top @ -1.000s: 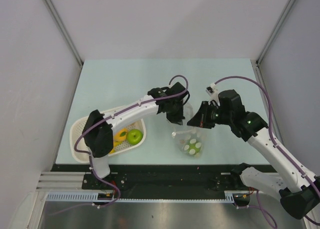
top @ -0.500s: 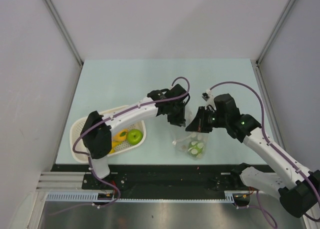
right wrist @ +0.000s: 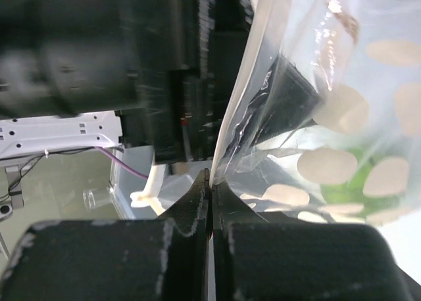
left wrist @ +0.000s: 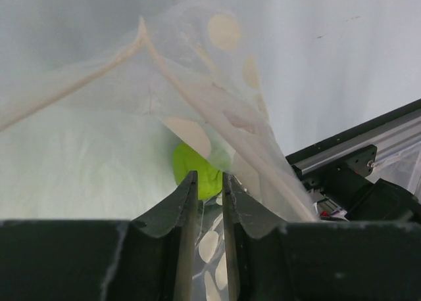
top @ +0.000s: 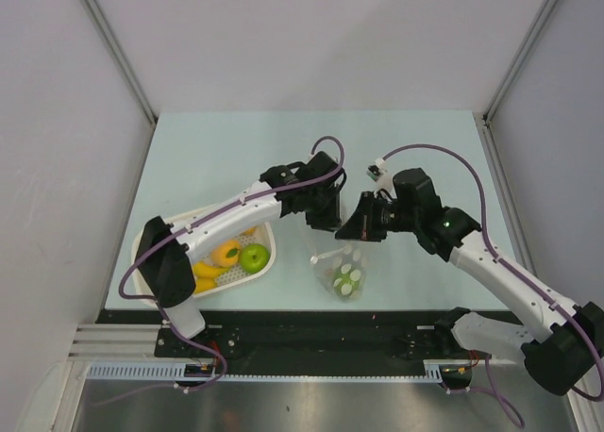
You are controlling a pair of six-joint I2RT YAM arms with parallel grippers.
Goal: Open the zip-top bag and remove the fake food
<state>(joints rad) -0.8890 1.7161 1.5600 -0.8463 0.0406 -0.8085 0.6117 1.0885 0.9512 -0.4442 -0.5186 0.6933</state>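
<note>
Bag [top: 342, 274] shifted left, R tool [right wrist: 210, 183] pinching its rim; L tool [left wrist: 209, 183] now slightly parted.

Zip-top bag [top: 338, 260] right of basket [top: 268, 236]; fake food [top: 351, 279] in bag, more in basket.

left claw [top: 327, 219], right claw [top: 352, 229] atop zip-top bag [top: 341, 272], basket [top: 149, 240] beside

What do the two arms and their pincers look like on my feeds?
Both alike: the left arm and right arm have white links and black joints, each trailed by a purple cable. A small bare circuit board sits by the right arm's wrist. The left pincer and right pincer have two black tapering fingers.
</note>
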